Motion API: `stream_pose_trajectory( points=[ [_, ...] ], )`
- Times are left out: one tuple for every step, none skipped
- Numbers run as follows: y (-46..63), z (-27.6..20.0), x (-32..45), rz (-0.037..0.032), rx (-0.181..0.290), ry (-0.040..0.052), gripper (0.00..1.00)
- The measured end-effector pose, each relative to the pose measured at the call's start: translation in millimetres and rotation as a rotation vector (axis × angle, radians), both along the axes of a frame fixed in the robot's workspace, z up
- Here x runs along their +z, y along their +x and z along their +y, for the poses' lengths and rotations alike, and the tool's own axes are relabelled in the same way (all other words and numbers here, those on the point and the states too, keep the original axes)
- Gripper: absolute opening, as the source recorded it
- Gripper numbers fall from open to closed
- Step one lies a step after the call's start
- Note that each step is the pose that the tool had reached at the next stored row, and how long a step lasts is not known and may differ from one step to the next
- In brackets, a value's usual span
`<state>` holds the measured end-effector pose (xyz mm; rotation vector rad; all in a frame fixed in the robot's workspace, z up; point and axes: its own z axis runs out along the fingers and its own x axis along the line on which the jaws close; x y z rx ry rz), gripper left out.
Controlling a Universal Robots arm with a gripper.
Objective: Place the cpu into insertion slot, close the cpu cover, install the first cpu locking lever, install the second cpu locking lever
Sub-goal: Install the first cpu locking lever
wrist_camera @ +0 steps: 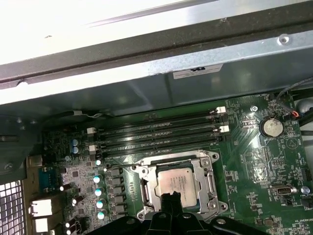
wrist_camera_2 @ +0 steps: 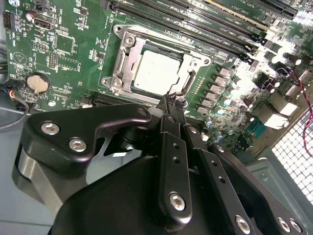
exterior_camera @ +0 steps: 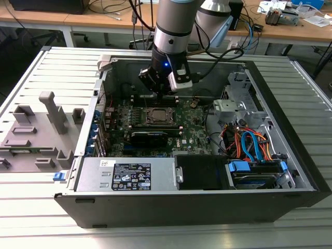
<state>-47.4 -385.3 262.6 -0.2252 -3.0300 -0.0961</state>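
Observation:
The cpu (wrist_camera_2: 156,73) lies flat in the insertion slot (wrist_camera_2: 128,40) on the green board, silvery top up. The cpu cover (wrist_camera_2: 122,73) lies down flat around it, its window framing the chip. My gripper (wrist_camera_2: 171,104) is shut with nothing between its fingers, the tips just above the socket's edge beside the chip. In the first wrist view the cpu (wrist_camera: 178,183) sits under the cpu cover (wrist_camera: 209,182), and the gripper (wrist_camera: 171,198) overlaps the chip's near edge. In the exterior view the gripper (exterior_camera: 162,94) hangs over the cpu (exterior_camera: 158,115).
Long black memory slots (wrist_camera: 161,132) run beside the socket. A coin battery (wrist_camera: 271,127) sits on the board. The case walls (exterior_camera: 280,98) enclose the board, with cables (exterior_camera: 249,142) and a power supply (exterior_camera: 129,174) nearby. A grey fixture (exterior_camera: 36,129) stands at the exterior view's left.

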Motion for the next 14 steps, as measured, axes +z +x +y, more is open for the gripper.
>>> stream_pose_trajectory(
  points=[
    [0.0,0.0,0.0,0.0000,0.003,0.0003,0.11],
    [0.0,0.0,0.0,0.0000,0.007,0.0008,0.11],
    [0.0,0.0,0.0,0.0000,0.010,0.0014,0.11],
    [0.0,0.0,0.0,0.0000,0.016,0.0020,0.11],
    [0.0,0.0,0.0,0.0000,0.021,0.0027,0.11],
    [0.0,0.0,0.0,0.0000,0.027,0.0036,0.11],
    [0.0,0.0,0.0,0.0000,0.033,0.0043,0.11],
    [0.0,0.0,0.0,0.0000,0.036,0.0047,0.11],
    [0.0,0.0,0.0,0.0000,0.040,0.0051,0.11],
    [0.0,0.0,0.0,0.0000,0.046,0.0061,0.11],
    [0.0,0.0,0.0,0.0000,0.051,0.0068,0.11],
    [0.0,0.0,0.0,0.0000,0.059,0.0077,0.11],
    [0.0,0.0,0.0,0.0000,0.062,0.0081,0.11],
    [0.0,0.0,0.0,0.0001,0.065,0.0085,0.11]
  ],
)
